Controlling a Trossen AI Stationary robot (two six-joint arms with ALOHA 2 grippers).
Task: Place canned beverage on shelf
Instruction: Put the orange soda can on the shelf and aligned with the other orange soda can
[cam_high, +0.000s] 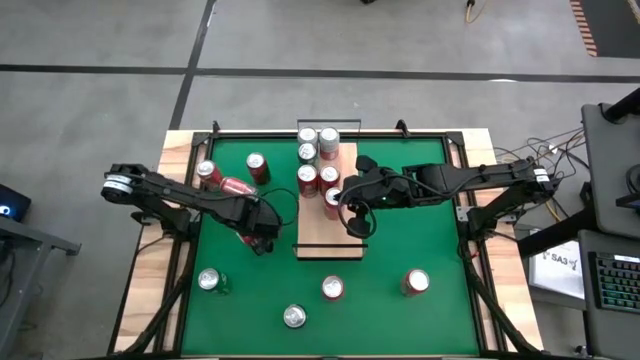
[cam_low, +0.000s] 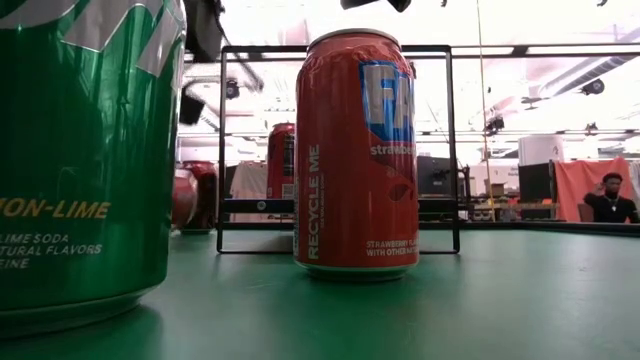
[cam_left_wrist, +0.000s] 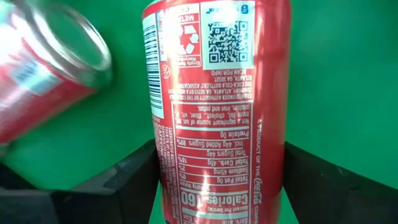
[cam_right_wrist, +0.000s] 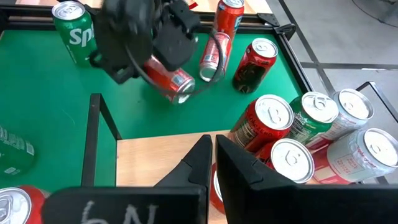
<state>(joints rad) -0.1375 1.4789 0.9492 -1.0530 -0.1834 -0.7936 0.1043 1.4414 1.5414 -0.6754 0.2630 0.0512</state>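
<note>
A red can (cam_left_wrist: 217, 112) lies on its side between the fingers of the left gripper (cam_high: 262, 238), over the green mat (cam_high: 400, 240) just left of the shelf (cam_high: 325, 235). The left wrist view shows its label running lengthwise and both dark fingers flanking it with little gap; they are already pinching it, and the jaws stand partly spread around it. Held off the mat, it is already gripped across its body and probably has to be turned upright. A second can (cam_left_wrist: 46, 74) lies tilted just beside it, close enough to be knocked. The right wrist view adds what the left one cannot: the left gripper seen from outside, holding that red can, with a green can (cam_right_wrist: 73, 28) and two more beyond. The right gripper (cam_high: 352, 200) waits over the shelf, fingers pressed together and empty, beside the standing cans (cam_right_wrist: 311, 134) already grouped at the board's far end. The near half of the board is bare, leaving room for another. The low view shows the shelf's black rail (cam_low: 340, 150) behind a standing red can (cam_low: 358, 155).
</note>
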